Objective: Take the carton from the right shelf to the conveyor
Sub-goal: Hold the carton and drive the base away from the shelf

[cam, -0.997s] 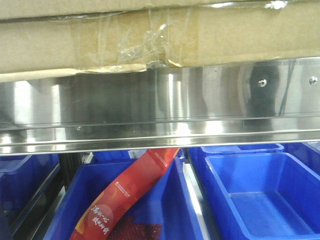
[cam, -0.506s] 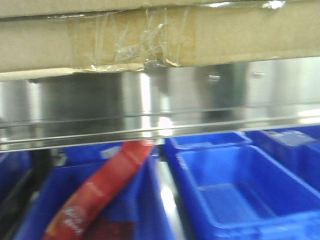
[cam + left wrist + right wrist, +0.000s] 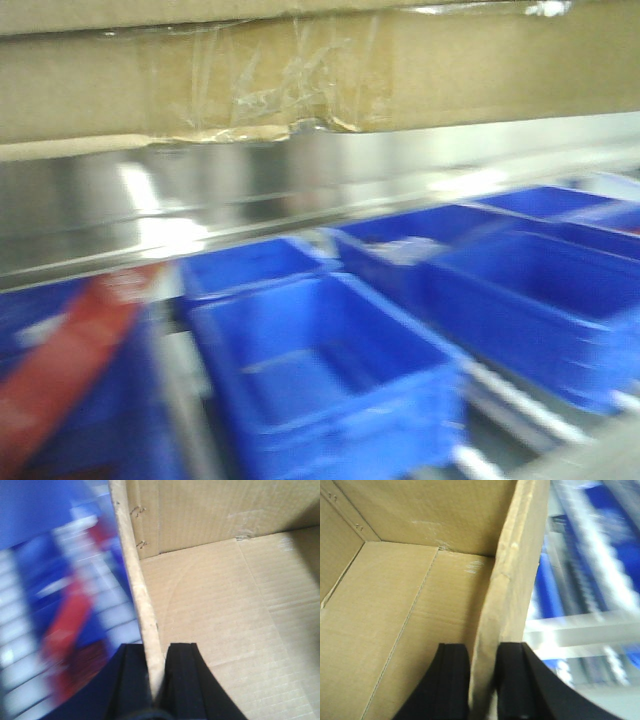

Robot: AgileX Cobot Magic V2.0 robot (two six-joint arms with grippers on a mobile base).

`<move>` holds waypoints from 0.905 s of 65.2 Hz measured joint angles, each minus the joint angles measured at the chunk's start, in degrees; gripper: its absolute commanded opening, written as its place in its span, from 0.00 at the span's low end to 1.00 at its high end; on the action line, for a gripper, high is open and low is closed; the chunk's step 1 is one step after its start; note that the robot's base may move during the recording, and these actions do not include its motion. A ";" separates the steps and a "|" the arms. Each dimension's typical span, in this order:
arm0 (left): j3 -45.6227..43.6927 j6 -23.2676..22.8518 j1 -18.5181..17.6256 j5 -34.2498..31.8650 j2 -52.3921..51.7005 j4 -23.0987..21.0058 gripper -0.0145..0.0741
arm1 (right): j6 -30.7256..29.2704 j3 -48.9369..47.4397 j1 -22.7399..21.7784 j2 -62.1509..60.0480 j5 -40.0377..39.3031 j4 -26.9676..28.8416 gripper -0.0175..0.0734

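Note:
The brown carton (image 3: 320, 75) fills the top of the front view, with crinkled clear tape along its low seam. It is open at the top; both wrist views look down into its empty inside. My left gripper (image 3: 156, 652) is shut on the carton's left wall (image 3: 137, 580). My right gripper (image 3: 484, 652) is shut on the carton's right wall (image 3: 512, 580). The steel right shelf (image 3: 150, 215) shows as a blurred shiny band just under the carton. The conveyor is partly in view.
Several blue plastic bins (image 3: 320, 370) stand below the steel band, blurred. A red packet (image 3: 60, 370) lies at the lower left. A blurred steel rail (image 3: 580, 627) and blue bins show to the right of the carton in the right wrist view.
The view has swung: the bins, the red packet and the steel band slid to the left and tilted, with strong blur. The carton stays in the same place at the top of the view.

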 measured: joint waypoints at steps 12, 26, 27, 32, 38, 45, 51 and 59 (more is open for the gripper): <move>0.00 0.00 0.00 0.00 0.00 -0.01 0.15 | 0.00 0.00 0.00 0.00 0.00 0.00 0.12; 0.00 0.00 0.00 0.00 0.00 -0.01 0.15 | 0.00 0.00 0.00 0.00 0.00 0.00 0.12; 0.00 0.00 0.00 0.00 0.00 0.03 0.15 | 0.00 0.00 0.00 0.00 0.00 0.00 0.12; 0.00 0.00 0.00 0.00 0.00 0.03 0.15 | 0.00 0.00 0.00 0.00 0.00 0.00 0.12; 0.00 0.00 0.00 0.00 0.00 0.03 0.15 | 0.00 0.00 0.00 0.00 0.00 0.00 0.12; 0.00 0.00 0.00 0.00 0.00 0.03 0.15 | 0.00 0.00 0.00 0.00 0.00 0.00 0.12; 0.00 0.00 0.00 0.00 0.00 0.03 0.15 | 0.00 0.00 0.00 0.00 0.00 0.00 0.12; 0.00 0.00 0.00 0.00 0.00 0.03 0.15 | 0.00 0.00 0.00 0.00 0.00 0.00 0.12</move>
